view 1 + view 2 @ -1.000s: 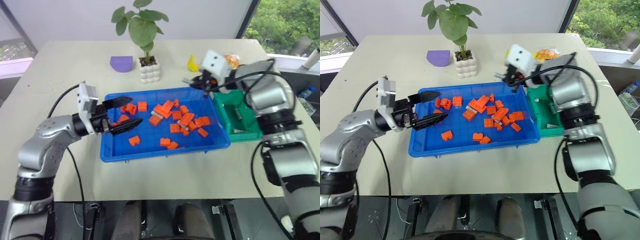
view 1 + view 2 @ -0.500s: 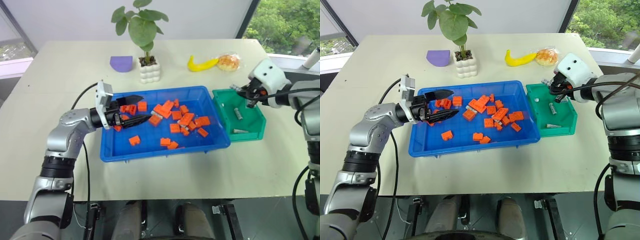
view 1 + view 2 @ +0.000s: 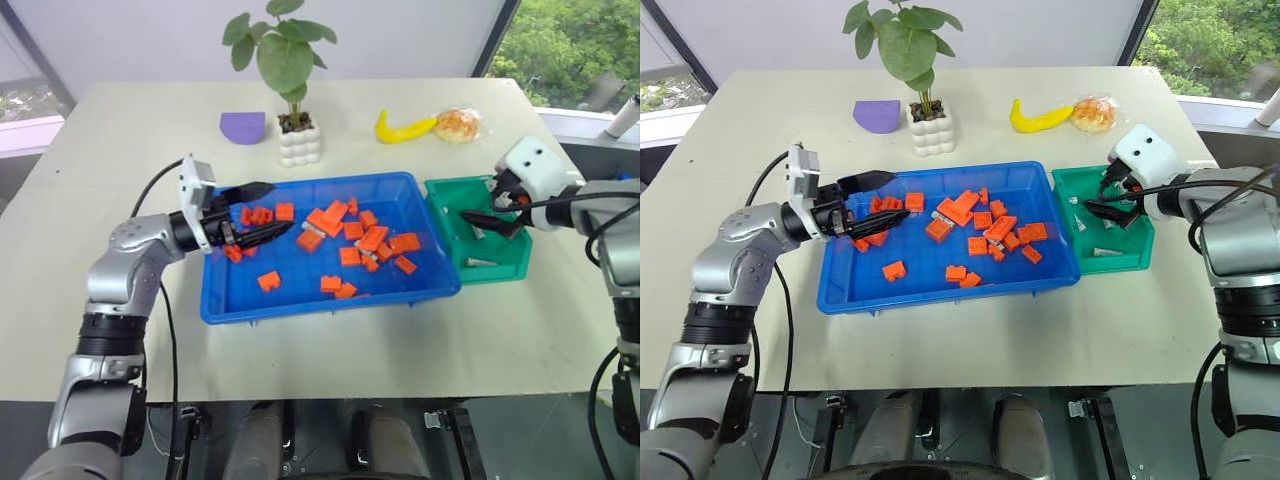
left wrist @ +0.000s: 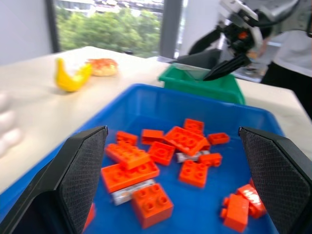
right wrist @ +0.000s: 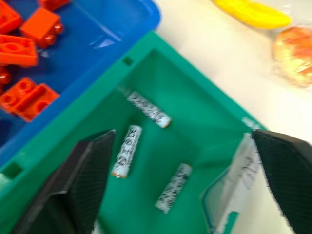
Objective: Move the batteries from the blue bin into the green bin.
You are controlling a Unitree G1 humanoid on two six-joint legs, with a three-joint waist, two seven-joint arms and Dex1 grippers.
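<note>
Green bin (image 5: 204, 141): four batteries (image 5: 148, 109), print unreadable | right hand (image 5: 185, 161) spread, empty | left hand (image 4: 178, 170) spread, empty

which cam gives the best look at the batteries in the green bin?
Right wrist view: it looks straight down into the green bin and shows four batteries lying apart on its floor. The eye views show them as small slivers; the left wrist view shows the bin's outer wall, not its contents.
</note>
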